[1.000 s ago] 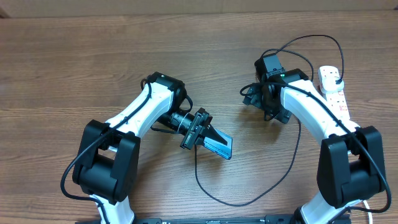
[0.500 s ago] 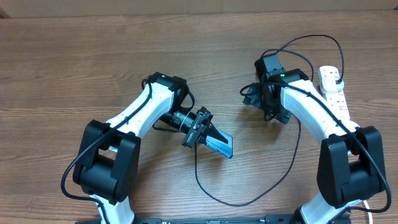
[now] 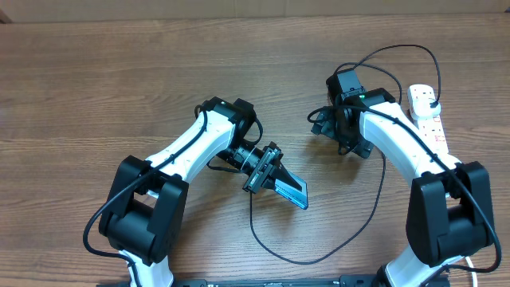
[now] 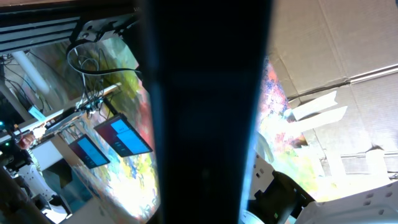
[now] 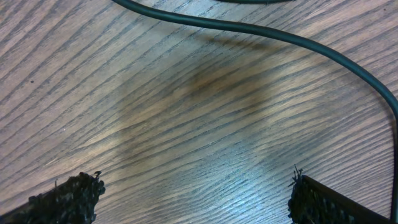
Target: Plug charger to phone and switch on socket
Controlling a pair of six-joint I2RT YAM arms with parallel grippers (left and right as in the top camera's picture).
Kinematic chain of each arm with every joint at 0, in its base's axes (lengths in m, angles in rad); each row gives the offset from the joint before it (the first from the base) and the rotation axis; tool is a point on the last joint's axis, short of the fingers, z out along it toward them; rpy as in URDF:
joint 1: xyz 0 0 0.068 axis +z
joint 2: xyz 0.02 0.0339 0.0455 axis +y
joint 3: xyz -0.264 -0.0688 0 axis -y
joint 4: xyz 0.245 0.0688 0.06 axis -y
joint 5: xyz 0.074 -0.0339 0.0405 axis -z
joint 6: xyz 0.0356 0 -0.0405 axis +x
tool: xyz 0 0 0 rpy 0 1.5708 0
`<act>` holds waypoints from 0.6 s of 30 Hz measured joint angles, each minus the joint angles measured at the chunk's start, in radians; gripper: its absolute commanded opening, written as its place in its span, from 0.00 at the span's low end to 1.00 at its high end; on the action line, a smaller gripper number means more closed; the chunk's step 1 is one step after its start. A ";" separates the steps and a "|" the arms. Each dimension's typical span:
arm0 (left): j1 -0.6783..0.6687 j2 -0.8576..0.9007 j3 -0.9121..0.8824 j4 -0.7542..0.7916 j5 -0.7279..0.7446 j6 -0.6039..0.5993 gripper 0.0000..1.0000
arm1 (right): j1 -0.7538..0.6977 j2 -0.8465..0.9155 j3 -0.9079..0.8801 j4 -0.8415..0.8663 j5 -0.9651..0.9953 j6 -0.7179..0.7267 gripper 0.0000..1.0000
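My left gripper (image 3: 273, 176) is shut on the phone (image 3: 292, 190), which it holds tilted off the table, its blue screen edge showing. In the left wrist view the phone (image 4: 205, 112) is a wide dark band that hides the fingers. The charger cable (image 3: 319, 253) loops across the table from under the left gripper to its black plug (image 3: 431, 100) in the white socket (image 3: 428, 121). Its connector tip is hidden. My right gripper (image 3: 320, 125) hovers open over bare wood; its fingertips (image 5: 68, 196) stand wide apart with the cable (image 5: 261, 32) lying ahead of them.
The wooden table (image 3: 96, 96) stretches bare to the left and back. The socket strip lies along the right edge, beside my right arm (image 3: 406, 151). The cable loop (image 3: 398, 48) arches behind the right wrist.
My left arm has swung to the right and a little toward the front, carrying the phone with it. The right arm and the cable have stayed put.
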 measured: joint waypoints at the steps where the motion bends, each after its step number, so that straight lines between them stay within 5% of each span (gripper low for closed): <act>1: 0.000 0.000 0.000 0.002 0.000 0.000 0.04 | 0.000 0.000 0.000 0.000 0.000 0.000 1.00; 18: -0.043 0.000 0.000 0.132 -0.003 -0.006 0.04 | 0.000 0.000 0.000 0.000 0.000 0.000 1.00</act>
